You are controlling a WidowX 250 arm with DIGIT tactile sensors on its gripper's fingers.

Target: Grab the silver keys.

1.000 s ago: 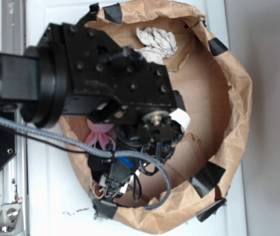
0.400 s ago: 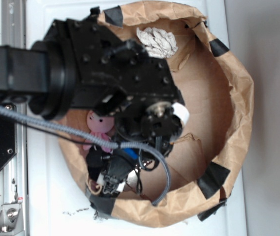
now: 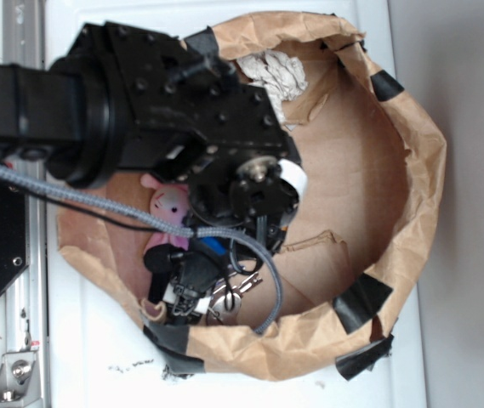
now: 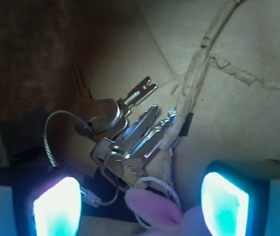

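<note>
Since a second ago your arm has shifted toward 11 o'clock, uncovering the silver keys (image 4: 127,132) near 6 o'clock in the paper bowl (image 3: 412,212). Your hand (image 4: 140,201) has its fingers (image 4: 56,206) apart, straddling the keys without touching them. You see the pink bunny (image 3: 167,206) at their 11 o'clock, and a paper ball (image 3: 280,75) at the bowl's 12 o'clock rim.

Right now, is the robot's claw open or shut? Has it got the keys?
Gripper: open, holding nothing. The keys lie on the paper between its fingers, not grabbed yet.
</note>
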